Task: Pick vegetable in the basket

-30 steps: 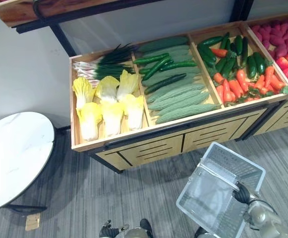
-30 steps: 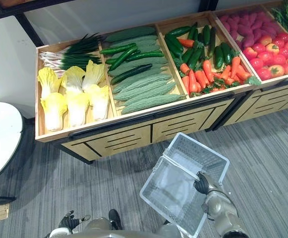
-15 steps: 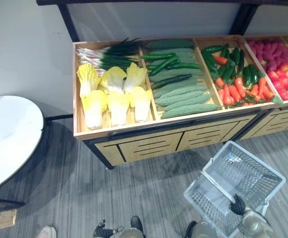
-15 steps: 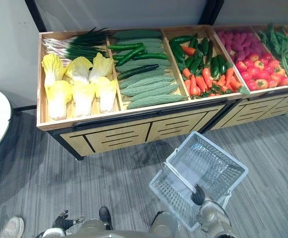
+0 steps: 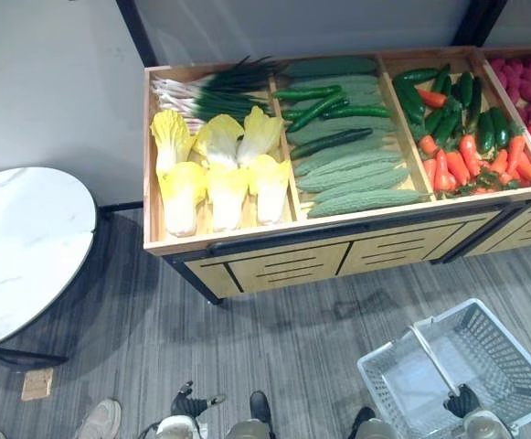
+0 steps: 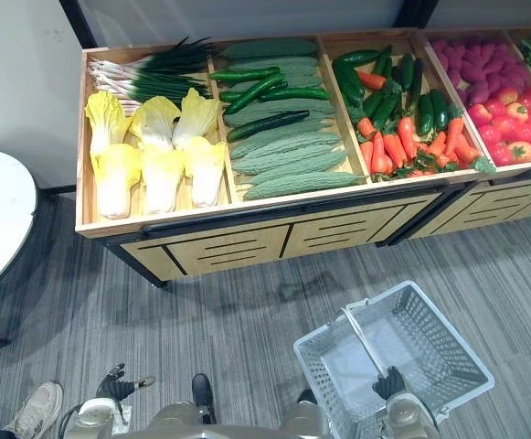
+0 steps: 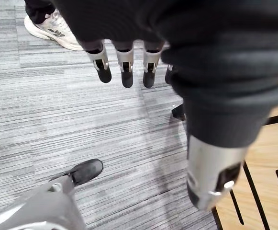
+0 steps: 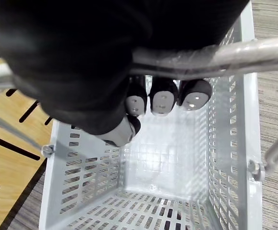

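Observation:
A white mesh basket (image 5: 409, 335) hangs over the grey floor in front of the wooden produce stand (image 5: 274, 259). My right hand (image 6: 391, 382) is shut on its metal handle (image 8: 215, 57), fingers curled round the bar. The basket's bare bottom shows in the right wrist view. On the stand lie napa cabbages (image 5: 215, 174), spring onions (image 5: 212, 88), cucumbers (image 5: 324, 105), bitter gourds (image 5: 356, 178) and carrots (image 5: 471, 157). My left hand (image 6: 114, 384) hangs low by my side with straight fingers (image 7: 126, 72), holding nothing.
A round white table (image 5: 18, 247) stands at the left. A person's light shoe (image 5: 96, 421) rests on the floor near my left side. Purple and red produce (image 6: 507, 101) fills the stand's right compartment. Open floor lies between basket and stand.
The camera has shifted, so stand and table sit differently in view. The basket now hangs farther from the stand's front, still held by my right hand. A person's shoe has come into view.

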